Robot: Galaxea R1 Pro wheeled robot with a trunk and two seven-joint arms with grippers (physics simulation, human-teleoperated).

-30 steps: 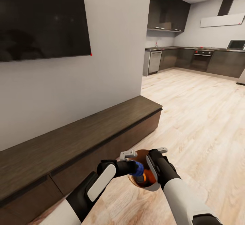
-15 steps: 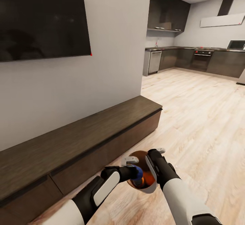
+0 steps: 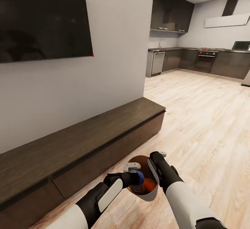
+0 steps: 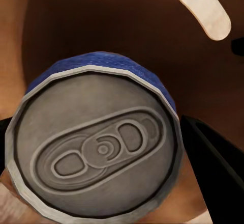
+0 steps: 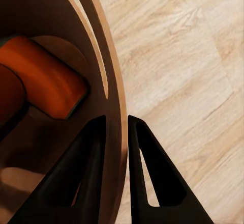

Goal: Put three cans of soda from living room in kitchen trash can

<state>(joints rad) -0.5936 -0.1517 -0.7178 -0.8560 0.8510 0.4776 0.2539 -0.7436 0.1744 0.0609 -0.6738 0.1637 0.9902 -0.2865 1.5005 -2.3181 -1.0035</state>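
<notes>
My right gripper (image 3: 157,160) is shut on the rim of the tash can (image 3: 148,195), a grey bin with a brown inside, and holds it above the wood floor. In the right wrist view its fingers (image 5: 94,152) pinch the bin's wall (image 5: 113,96), and two orange cans of soda (image 5: 48,79) lie on the bin's bottom. My left gripper (image 3: 138,177) is shut on the dark blue can of soda (image 3: 140,177), low inside the bin's mouth. The left wrist view shows that can's grey top (image 4: 99,150) against the bin's brown wall and its handle cut-out (image 4: 203,7).
A long low dark-wood cabinet (image 3: 86,135) runs along the wall at my left, under a large black TV (image 3: 41,17). Light wood floor (image 3: 208,118) stretches ahead on the right to the kitchen with dark cabinets (image 3: 172,10) and a built-in oven (image 3: 207,59).
My left gripper has lowered the blue can deeper into the bin. The bin and my right gripper have drifted slightly closer to me. The camera has not moved.
</notes>
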